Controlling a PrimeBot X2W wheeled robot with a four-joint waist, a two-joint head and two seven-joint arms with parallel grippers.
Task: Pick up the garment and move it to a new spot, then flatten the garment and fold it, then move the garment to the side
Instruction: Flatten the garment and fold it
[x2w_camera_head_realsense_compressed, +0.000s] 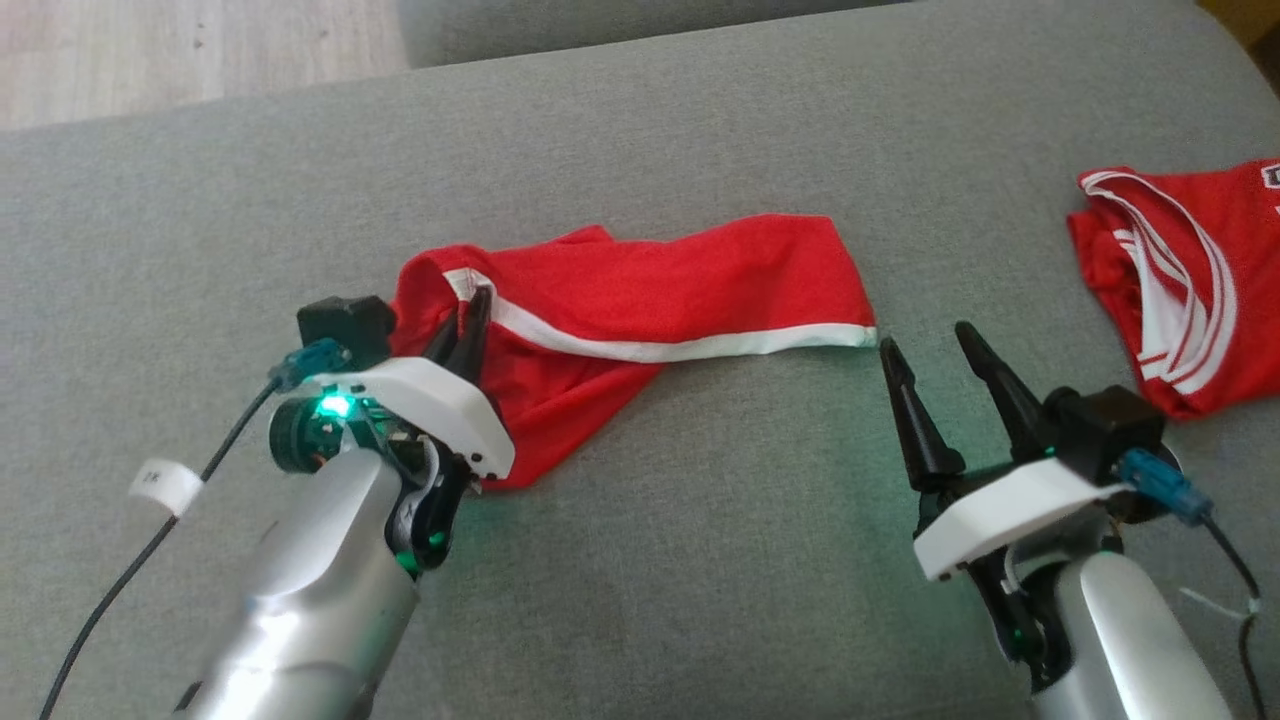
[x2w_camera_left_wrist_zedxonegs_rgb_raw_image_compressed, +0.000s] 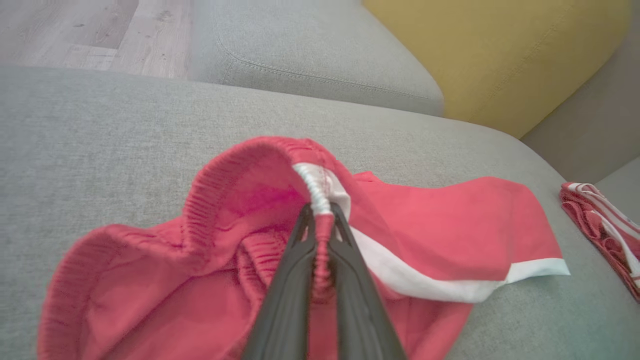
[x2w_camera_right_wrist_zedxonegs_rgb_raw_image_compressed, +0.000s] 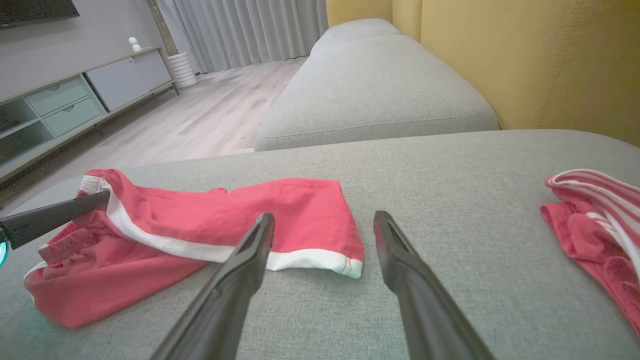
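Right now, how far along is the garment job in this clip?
Early. Done: nothing visibly; the red shorts lie crumpled and unfolded on the grey cushion. In hand: the left gripper is shut on the waistband. The right gripper is open near the white hem corner, holding nothing. Left: lifting, moving, flattening, folding, setting aside.

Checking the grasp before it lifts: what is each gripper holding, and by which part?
Left gripper is shut on the red shorts, pinching the elastic waistband beside the white stripe. Right gripper is open, holding nothing.
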